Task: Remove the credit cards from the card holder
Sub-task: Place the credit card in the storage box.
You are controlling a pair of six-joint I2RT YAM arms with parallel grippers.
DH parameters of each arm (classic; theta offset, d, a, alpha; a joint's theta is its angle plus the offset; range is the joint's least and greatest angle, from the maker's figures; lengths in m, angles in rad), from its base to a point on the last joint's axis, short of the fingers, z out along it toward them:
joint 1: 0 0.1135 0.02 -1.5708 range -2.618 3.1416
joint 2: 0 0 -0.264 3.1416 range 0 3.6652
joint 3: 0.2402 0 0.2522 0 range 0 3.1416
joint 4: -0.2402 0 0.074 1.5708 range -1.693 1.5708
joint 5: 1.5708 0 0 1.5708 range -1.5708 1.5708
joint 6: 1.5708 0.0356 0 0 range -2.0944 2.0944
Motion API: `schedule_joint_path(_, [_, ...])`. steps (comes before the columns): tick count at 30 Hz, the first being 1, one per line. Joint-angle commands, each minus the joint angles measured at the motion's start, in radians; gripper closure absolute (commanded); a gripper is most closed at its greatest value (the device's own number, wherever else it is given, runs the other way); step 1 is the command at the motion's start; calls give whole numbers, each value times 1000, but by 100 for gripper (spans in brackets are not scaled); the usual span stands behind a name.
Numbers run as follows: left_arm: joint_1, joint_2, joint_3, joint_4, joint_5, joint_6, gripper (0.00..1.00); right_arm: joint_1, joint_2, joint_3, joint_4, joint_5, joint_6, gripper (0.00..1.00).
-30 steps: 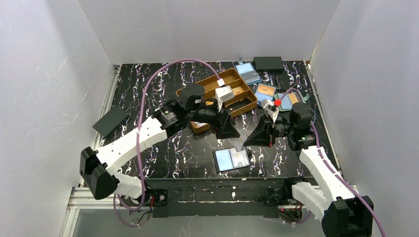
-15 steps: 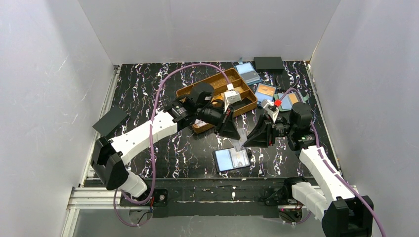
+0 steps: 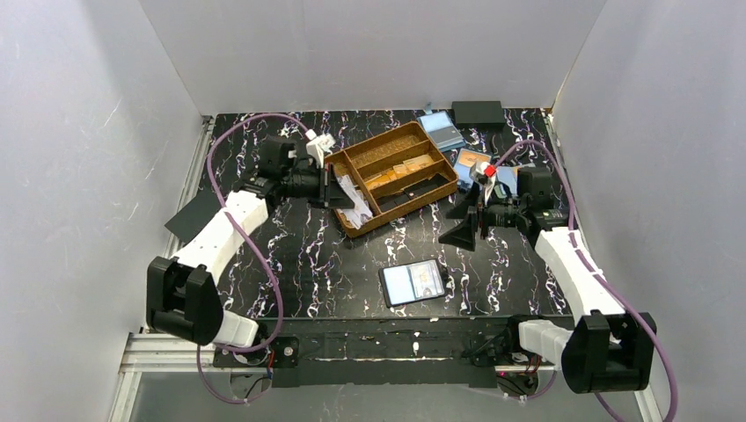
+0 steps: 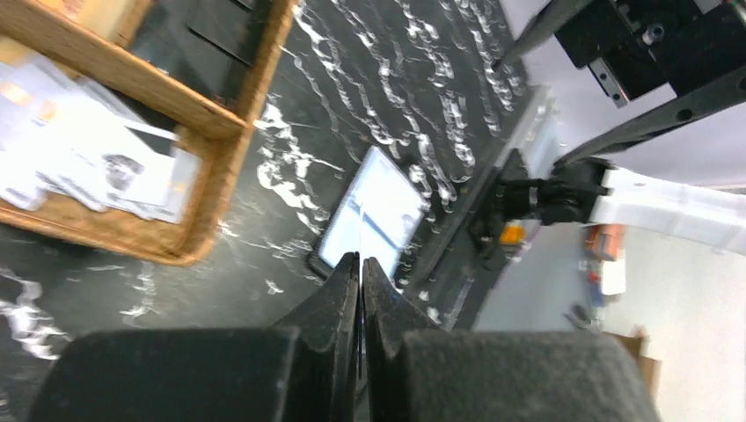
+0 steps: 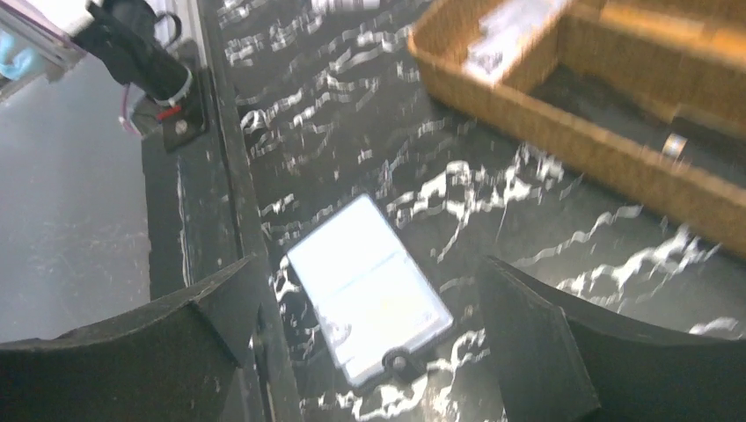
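The card holder (image 3: 412, 283) lies open and flat on the black marbled table (image 3: 290, 264), at 6 o'clock of the top view and near the front edge. It is a black bifold whose two inner panels are light blue. A darker seam runs between them, and a small snap tab (image 3: 442, 274) sits at its 3 o'clock end. In the right wrist view the lining looks nearly white, and I cannot tell whether a card sits in it.

A loose heap of whitish credit cards (image 3: 354, 204) with dark print lies in the 8 o'clock end compartment of the wooden tray (image 3: 437, 186), which stands at 12 o'clock of the holder.

The left gripper (image 3: 339, 189) hangs at the tray's 9 o'clock end beside that heap, its fingers (image 4: 345, 290) pressed together on a thin clear card, seen edge-on. The right gripper (image 3: 462, 230) is at 1 o'clock of the holder and apart from it, its jaws spread wide and holding nothing.
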Motion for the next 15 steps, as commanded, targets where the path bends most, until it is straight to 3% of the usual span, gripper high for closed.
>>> schedule_joint_path(1, [34,93,193,-246,-44,247,100,-50,23,-87,-99,10,-179,2])
schedule_joint_path(7, [60,412,532,-499,-22,432,100,-88,-9,-98,-148,-8,-235,2])
schedule_joint_path(15, [63,624,703,-543,-1,550,100,-97,-29,-92,-156,-5,-235,2])
